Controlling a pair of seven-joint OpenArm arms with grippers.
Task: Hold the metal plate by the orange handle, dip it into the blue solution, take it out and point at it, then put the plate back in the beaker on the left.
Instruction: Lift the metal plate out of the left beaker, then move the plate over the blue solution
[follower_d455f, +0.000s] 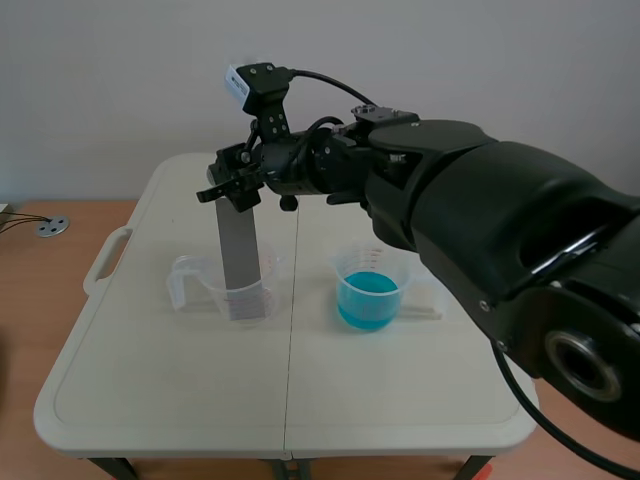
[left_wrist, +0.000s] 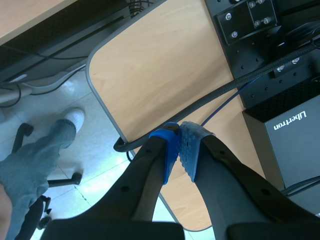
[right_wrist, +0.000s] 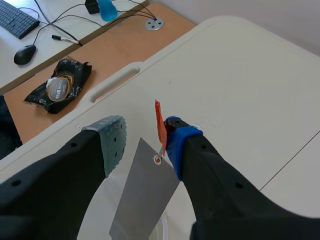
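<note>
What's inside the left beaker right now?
The metal plate stands in the left beaker, its top between the open fingers of the right gripper. No liquid shows. The plate's bottom edge is blurred behind the beaker wall.

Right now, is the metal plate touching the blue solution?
Apart. The scene view shows the metal plate in the left beaker, with bare table before the blue solution.

Metal plate (right_wrist: 145, 192) is cut off between the fingers (right_wrist: 187, 145), lower end unseen. Orange handle (right_wrist: 159, 125) sits half behind one pad. In the scene view, the right arm (follower_d455f: 500, 230) masks the counter's (follower_d455f: 150, 380) far right corner.
</note>
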